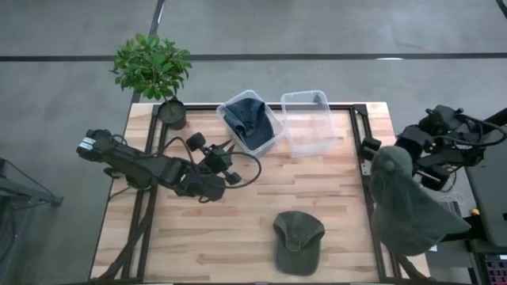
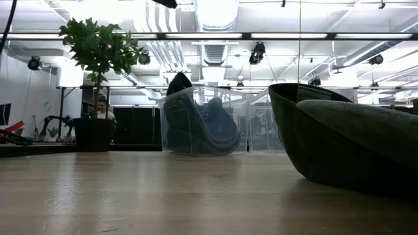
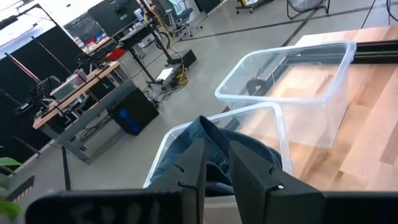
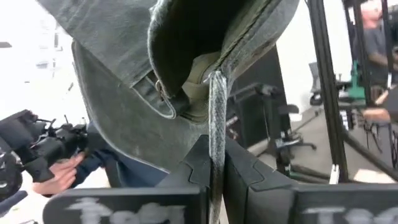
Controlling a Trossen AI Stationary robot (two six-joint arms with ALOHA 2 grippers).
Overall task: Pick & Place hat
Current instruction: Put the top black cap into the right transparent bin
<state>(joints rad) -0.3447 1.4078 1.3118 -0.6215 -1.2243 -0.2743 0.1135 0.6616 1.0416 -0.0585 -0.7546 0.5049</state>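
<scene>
We hold the grey-green fabric cap (image 1: pixel 408 207) off the right edge of the wooden table (image 1: pixel 238 214). The right gripper (image 4: pixel 216 163) is closed on a thin fold of it. Carry it toward the empty clear plastic bin (image 1: pixel 306 119), right of the bin holding a dark blue cap (image 1: pixel 247 119); keep the pinch firm, since the grip looks narrow. The left gripper (image 1: pixel 224 150), slightly open and empty, waits just left of that filled bin.

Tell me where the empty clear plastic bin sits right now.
In the high view, the empty clear plastic bin sits at the table's far edge, right of centre, directly beside the clear bin holding a dark blue hat.
</scene>
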